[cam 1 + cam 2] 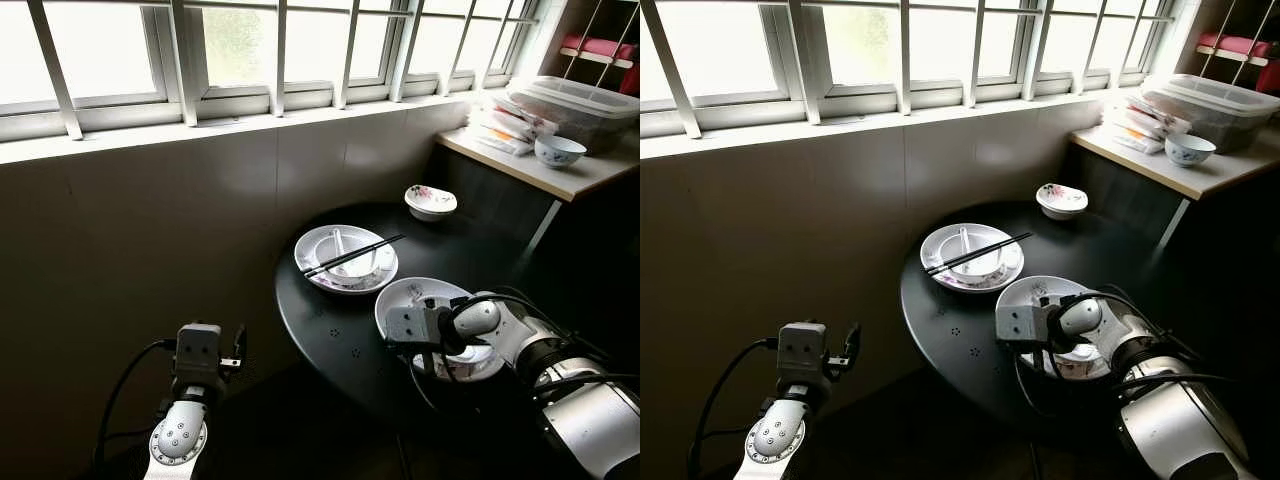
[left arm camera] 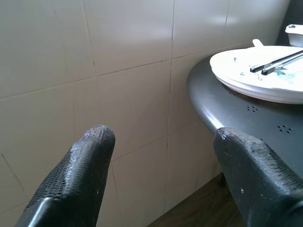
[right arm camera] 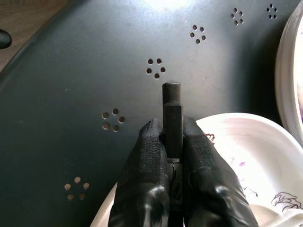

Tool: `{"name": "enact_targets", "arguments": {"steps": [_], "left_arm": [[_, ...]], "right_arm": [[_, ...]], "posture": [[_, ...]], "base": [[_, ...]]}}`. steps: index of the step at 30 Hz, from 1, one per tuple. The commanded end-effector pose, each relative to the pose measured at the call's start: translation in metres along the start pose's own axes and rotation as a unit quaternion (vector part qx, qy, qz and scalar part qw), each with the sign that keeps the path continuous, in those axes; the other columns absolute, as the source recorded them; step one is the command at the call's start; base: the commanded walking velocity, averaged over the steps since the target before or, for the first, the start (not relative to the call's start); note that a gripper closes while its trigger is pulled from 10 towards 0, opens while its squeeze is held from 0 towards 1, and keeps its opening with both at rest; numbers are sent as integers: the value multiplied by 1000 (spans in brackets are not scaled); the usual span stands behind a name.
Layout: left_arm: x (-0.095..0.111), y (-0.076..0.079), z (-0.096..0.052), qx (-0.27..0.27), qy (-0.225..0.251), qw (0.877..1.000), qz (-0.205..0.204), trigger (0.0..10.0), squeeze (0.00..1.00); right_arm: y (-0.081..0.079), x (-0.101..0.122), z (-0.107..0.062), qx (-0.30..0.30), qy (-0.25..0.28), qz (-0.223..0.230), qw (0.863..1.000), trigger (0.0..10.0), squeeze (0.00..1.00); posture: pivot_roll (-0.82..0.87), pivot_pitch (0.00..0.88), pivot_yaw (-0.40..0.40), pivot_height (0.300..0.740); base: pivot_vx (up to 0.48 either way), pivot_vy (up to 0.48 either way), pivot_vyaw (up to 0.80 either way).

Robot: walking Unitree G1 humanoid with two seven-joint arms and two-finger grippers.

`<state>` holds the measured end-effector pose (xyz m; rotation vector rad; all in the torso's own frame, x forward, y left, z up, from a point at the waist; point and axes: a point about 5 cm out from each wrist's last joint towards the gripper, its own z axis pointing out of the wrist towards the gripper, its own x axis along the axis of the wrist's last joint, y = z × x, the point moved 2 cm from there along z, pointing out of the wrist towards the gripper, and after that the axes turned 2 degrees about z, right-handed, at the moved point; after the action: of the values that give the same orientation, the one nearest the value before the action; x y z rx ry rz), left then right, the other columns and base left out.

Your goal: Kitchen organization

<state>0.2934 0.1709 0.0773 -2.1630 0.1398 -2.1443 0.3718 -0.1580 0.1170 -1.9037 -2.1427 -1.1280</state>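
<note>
The right arm [image 1: 520, 340] covers much of the near plate [image 1: 410, 295] and whatever lies on it. In the right wrist view, the right gripper [image 3: 173, 137] pinches a dark flat object [image 3: 172, 113] whose lower end is hidden between the 2 fingers; its identity cannot be determined. The clear bin [image 1: 580, 100] is cut off at the picture's edge.

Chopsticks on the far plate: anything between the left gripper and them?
Nothing visible. The left gripper is open, off the table's edge beside the tiled wall; open air lies between it and the chopsticks across the far plate.

Silver arms, black cables, textured black pincer fingers [image 2: 80, 170].
</note>
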Motion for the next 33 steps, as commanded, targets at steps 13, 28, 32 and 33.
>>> {"name": "enact_targets", "arguments": {"steps": [13,28,32,33], "left_arm": [[-5,1,0,1,-11,1000,-6,10000,0],[-5,-2,2,5,-12,1000,-4,10000,0],[-5,-4,3,6,-13,1000,-1,10000,0],[-5,-4,3,7,-12,1000,0,10000,0]], "right_arm": [[24,8,-16,-59,-10,-66,996,0,0],[77,56,-45,-331,84,-121,932,0,0],[83,73,-55,-396,118,-156,897,0,0],[84,76,-57,-407,126,-161,890,0,0]], "posture": [[71,0,-83,740],[58,0,-70,740],[55,0,-60,740],[55,0,-60,740]], "base": [[0,0,0],[0,0,0],[0,0,200],[0,0,800]]}}
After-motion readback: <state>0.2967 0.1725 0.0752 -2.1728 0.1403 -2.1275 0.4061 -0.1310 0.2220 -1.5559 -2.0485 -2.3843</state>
